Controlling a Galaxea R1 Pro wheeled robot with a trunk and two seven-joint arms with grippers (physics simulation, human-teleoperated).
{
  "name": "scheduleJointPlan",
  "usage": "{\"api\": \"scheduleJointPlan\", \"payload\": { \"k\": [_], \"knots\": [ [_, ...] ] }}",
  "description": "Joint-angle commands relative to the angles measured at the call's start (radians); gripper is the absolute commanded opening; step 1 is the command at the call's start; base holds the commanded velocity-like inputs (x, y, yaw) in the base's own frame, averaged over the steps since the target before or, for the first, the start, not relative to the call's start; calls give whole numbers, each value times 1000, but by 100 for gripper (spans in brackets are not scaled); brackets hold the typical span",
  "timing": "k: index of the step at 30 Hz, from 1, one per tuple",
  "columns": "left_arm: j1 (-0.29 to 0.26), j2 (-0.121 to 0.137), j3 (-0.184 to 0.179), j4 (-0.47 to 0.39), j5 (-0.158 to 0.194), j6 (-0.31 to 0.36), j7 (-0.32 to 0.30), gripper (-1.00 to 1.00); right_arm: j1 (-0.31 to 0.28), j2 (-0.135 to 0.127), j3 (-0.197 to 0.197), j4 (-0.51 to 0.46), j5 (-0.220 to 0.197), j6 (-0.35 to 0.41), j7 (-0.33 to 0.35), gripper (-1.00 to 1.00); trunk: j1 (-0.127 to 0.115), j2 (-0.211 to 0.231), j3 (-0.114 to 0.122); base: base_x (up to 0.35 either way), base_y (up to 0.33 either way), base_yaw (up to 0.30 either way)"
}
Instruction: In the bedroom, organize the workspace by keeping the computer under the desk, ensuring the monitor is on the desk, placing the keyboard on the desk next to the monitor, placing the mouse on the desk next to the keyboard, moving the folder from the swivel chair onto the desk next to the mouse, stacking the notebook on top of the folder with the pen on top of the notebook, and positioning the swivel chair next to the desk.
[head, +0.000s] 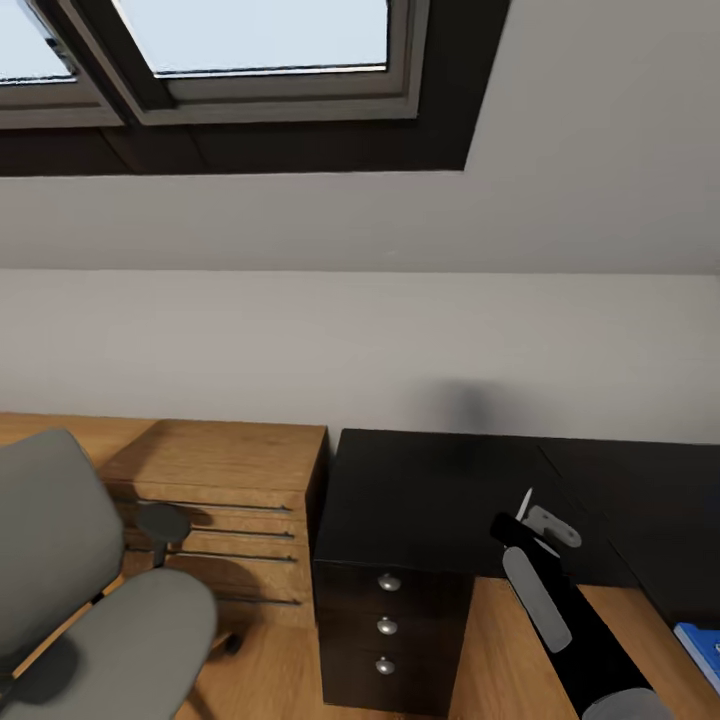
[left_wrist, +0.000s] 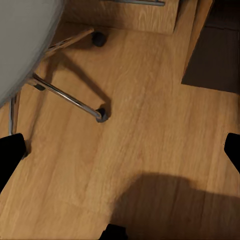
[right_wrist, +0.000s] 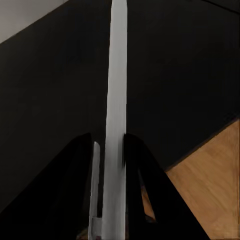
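Swivel chair (head: 70, 590) stands at the far left, off the drawer end of the tabletop (head: 440, 490), grey seat and back toward me; in the left wrist view its chrome legs (left_wrist: 65, 95) and two dark casters sit on the wood floor (left_wrist: 150, 130). One chair counted. Left pincer (left_wrist: 120, 150) hangs over bare floor beside that chair base, black fingertips (left_wrist: 10, 152) wide apart at the two edges of its view, nothing between them. Next along, a light wooden dresser (head: 230, 500) butts against the tabletop's drawer unit (head: 390, 625); three round silver knobs counted on that unit, one above the other. Above the black tabletop, right pincer (right_wrist: 109, 145) is clamped on the pen (right_wrist: 116, 100), one slim white stick, held over the dark surface near its front edge; in the head view the pen (head: 523, 504) juts from the black forearm above the tabletop. At the far right of the tabletop, a blue corner shows, the folder (head: 700, 645), one, cut off by the picture's edge; whether the notebook lies on it I cannot tell. Judgement: the step in hand is the last of the stack, carrying the pen to rest on the notebook. Next move calls for swinging the right arm toward the folder end, lowering the pen flat and level so it does not roll, then releasing. Chair placement likely remains.
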Motion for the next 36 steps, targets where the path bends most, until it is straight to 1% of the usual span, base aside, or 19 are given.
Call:
{"api": "scheduleJointPlan", "payload": {
  "k": [1, 4, 5, 6, 7, 8, 10, 12, 17, 18, 21, 31, 36],
  "knots": [
    [-1, 1, -4, 0, 1, 5, 8, 100, -1, -2, -20, 15, -4, -17, -3, -100, 0, -1, -1, 0, 0, -284],
    [-2, 1, -4, 2, 1, 5, 8, 100, -2, -4, -51, 42, -4, -60, 0, -100, 0, -1, -1, 0, 0, -287],
    [-2, 0, -4, 2, 0, 5, 8, 100, -2, -5, -71, 51, -4, -88, 0, -100, 0, -1, -1, 0, 0, -289],
    [-1, 0, -4, 3, 0, 5, 8, 100, -2, -5, -100, 59, -4, -120, 1, -100, 0, -1, -1, 0, 0, -290],
    [-2, 0, -4, 3, 0, 5, 8, 100, -2, -6, -117, 63, -4, -134, 1, -100, 0, -1, -1, 0, 0, -290],
    [-2, -1, -4, 3, 0, 5, 8, 100, -2, -6, -149, 74, -3, -156, 1, -100, 0, -1, -1, 0, 0, -290],
    [-2, -1, -4, 3, 0, 5, 8, 100, -3, -6, -185, 91, -4, -177, 1, -100, 0, -1, -1, 0, 0, -290],
    [-1, -2, -5, 3, 0, 5, 8, 100, -3, -6, -205, 104, -5, -189, 1, -100, 0, -1, -1, 0, 0, -291],
    [-2, -10, -6, 4, 0, 5, 8, 100, -5, -7, -226, 133, -6, -200, 1, -100, 0, -1, -1, 0, 0, -291],
    [-2, -13, -6, 5, 1, 5, 8, 100, -7, -7, -240, 146, -6, -203, 1, -100, 0, -1, -1, 0, 0, -291],
    [-2, -14, -6, 5, 2, 5, 8, 100, -9, -7, -263, 168, -6, -204, 1, -100, 0, -1, -1, 0, 0, -291],
    [-1, -15, -6, 6, 3, 5, 8, 100, -10, -11, -268, 176, -6, -203, 0, -100, 0, -1, -2, 0, 0, -291],
    [-2, -16, -6, 23, 1, 5, 8, 100, -10, -11, -268, 176, -6, -203, 0, -100, 0, -1, -4, 0, 0, -290]
  ]
}}
